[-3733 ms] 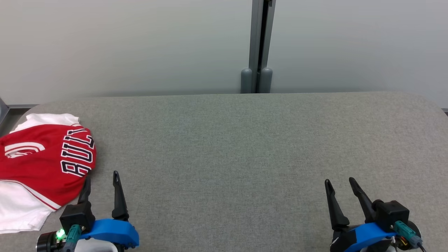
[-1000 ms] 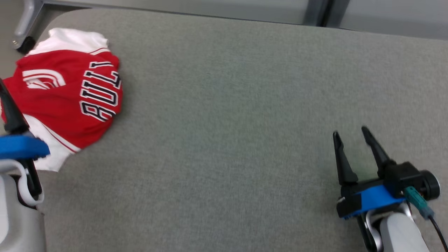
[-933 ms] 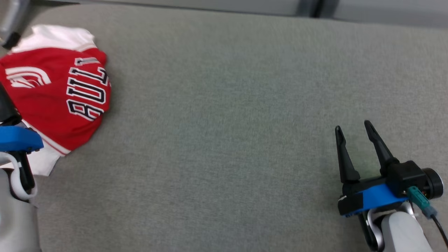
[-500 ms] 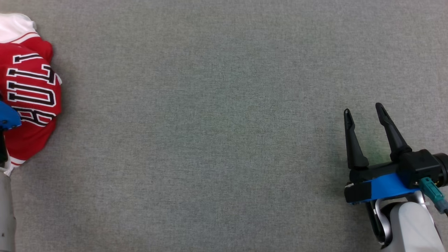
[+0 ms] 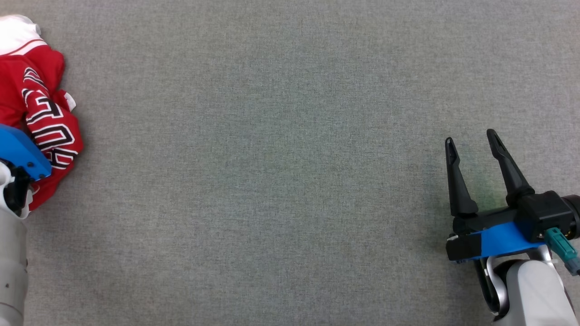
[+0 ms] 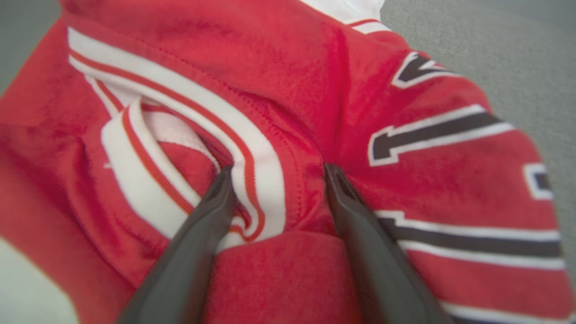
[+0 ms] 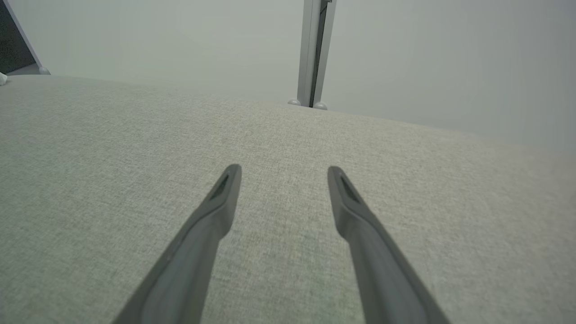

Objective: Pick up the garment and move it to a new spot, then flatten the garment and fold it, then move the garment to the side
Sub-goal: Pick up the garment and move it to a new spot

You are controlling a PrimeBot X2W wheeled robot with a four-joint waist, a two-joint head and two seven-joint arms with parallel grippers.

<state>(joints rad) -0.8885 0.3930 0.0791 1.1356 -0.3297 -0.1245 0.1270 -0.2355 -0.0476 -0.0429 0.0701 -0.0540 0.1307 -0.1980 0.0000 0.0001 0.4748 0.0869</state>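
The garment (image 5: 43, 115), a red jersey with black-and-white lettering and white trim, lies bunched at the far left edge of the grey table (image 5: 272, 172). In the left wrist view the garment (image 6: 405, 180) is close up. My left gripper (image 6: 276, 168) stands open with both fingertips pressed into the red cloth, a ridge of fabric and white collar band between them. In the head view its blue mount (image 5: 20, 156) covers part of the jersey. My right gripper (image 5: 471, 140) hovers open over bare table at the right, with nothing between its fingers (image 7: 225, 189).
The grey fabric table surface stretches wide between the two arms. In the right wrist view the table's far edge meets a pale wall with a grey vertical post (image 7: 312, 54).
The head camera has tilted down, so the wall has left the picture. My left gripper has pushed into the jersey, which has bunched up a bit more. The right gripper has moved a short way and come lower.
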